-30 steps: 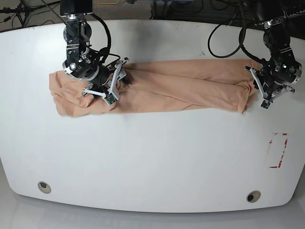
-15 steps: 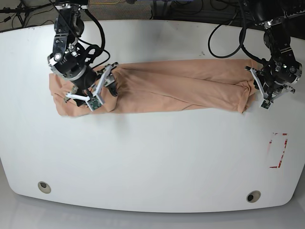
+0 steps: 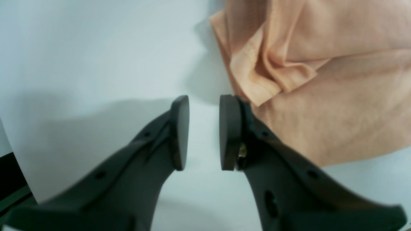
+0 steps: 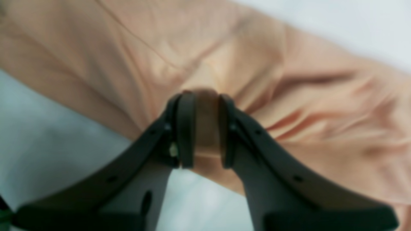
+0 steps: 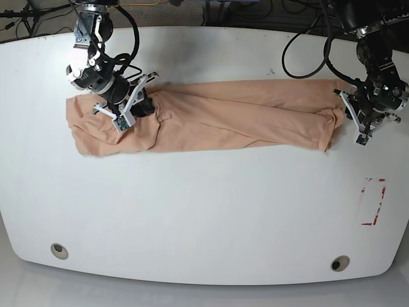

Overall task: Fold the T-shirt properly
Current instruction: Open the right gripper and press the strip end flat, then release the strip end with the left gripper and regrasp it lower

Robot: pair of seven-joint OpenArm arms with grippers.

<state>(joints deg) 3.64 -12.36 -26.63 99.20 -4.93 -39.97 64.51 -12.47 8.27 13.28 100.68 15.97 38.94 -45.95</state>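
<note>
The peach T-shirt [image 5: 236,115] lies as a long, wrinkled band across the far half of the white table [image 5: 204,211]. My right gripper [image 5: 134,105] sits over its left part. The right wrist view shows this gripper [image 4: 206,131] shut on a raised fold of the T-shirt [image 4: 289,64], with cloth pinched between the pads. At the band's right end, my left gripper [image 5: 353,120] hovers just off the cloth. The left wrist view shows it [image 3: 204,131] open with a narrow gap and only bare table between the pads. The crumpled corner of the T-shirt [image 3: 337,96] lies beside one finger [image 3: 229,131].
Two round holes [image 5: 59,251] [image 5: 340,263] sit near the table's front edge. A red tape mark [image 5: 374,201] is at the right. Black cables [image 5: 307,38] trail over the back edge. The table's edge [image 3: 9,173] shows at the lower left of the left wrist view.
My right gripper has moved left along the band and closed from wide open onto a fold of the shirt. The left gripper has shifted only slightly to the right.
</note>
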